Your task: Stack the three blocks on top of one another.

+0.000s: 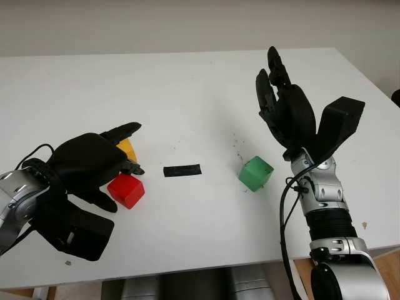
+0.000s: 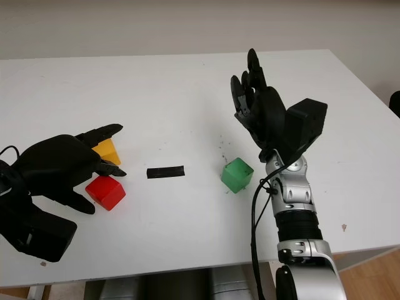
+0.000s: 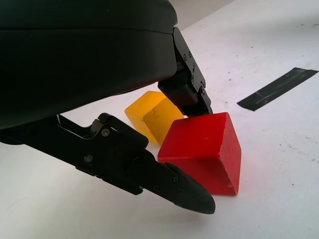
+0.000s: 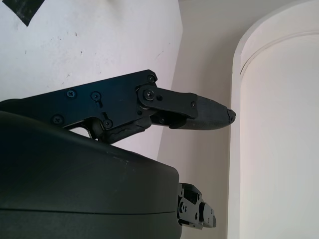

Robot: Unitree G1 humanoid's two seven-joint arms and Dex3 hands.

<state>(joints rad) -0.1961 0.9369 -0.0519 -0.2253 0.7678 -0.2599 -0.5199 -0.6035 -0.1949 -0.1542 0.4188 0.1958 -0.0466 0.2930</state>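
A red block (image 1: 126,190) lies on the white table (image 1: 187,94) at the left, and a yellow block (image 1: 127,149) sits just behind it, touching or nearly so. My left hand (image 1: 122,172) is low over the table, open, with the red block (image 3: 202,149) between its thumb (image 3: 174,186) and its upper fingers (image 3: 192,94); I cannot see a firm grip. A green block (image 1: 255,172) stands alone right of centre. My right hand (image 1: 275,87) is raised above and behind the green block, open and holding nothing.
A short strip of black tape (image 1: 182,170) is stuck to the table between the red and green blocks. The table's front edge (image 1: 206,270) runs close below both arms, and its right edge (image 1: 375,87) lies beyond the right hand.
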